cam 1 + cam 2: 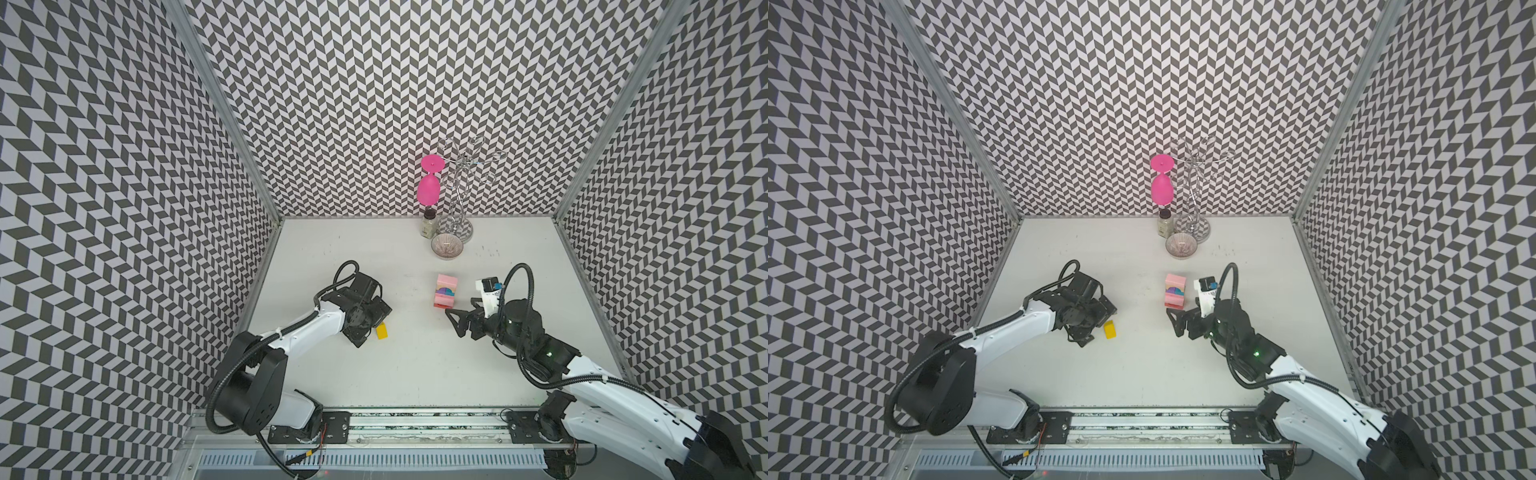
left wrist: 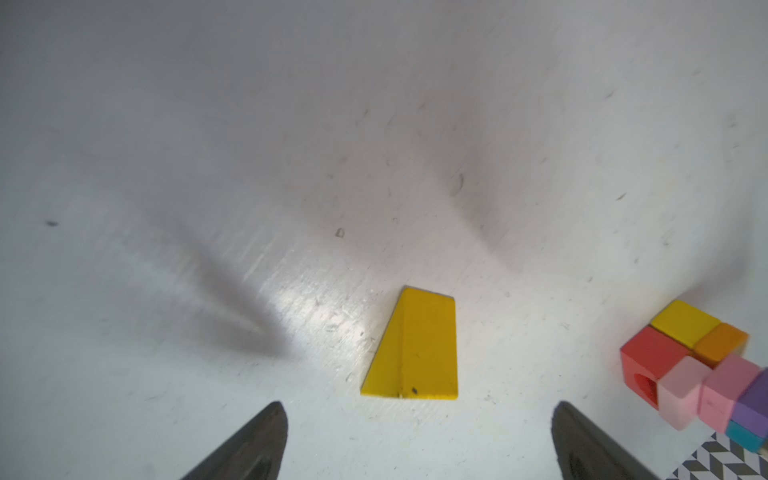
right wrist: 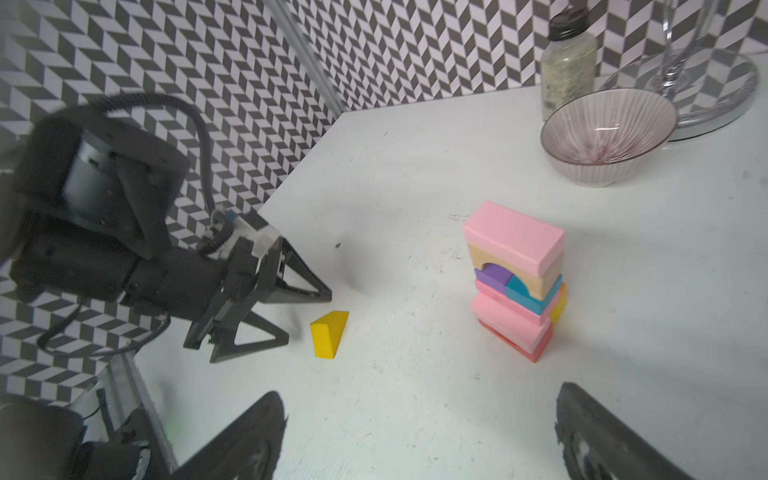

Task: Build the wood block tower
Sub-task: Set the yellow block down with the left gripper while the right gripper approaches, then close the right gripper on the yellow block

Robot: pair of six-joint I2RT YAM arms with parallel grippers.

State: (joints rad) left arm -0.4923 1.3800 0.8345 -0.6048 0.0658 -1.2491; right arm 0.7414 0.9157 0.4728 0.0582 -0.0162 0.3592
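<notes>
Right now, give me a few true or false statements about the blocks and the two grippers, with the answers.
The yellow wedge lies on the table, apart from the tower. True.
The left gripper holds the wedge. False: its jaws are open and the wedge lies free.
A pink slab tops the tower. True.
The right gripper grips the tower. False: its jaws are open, with nothing between them.
</notes>
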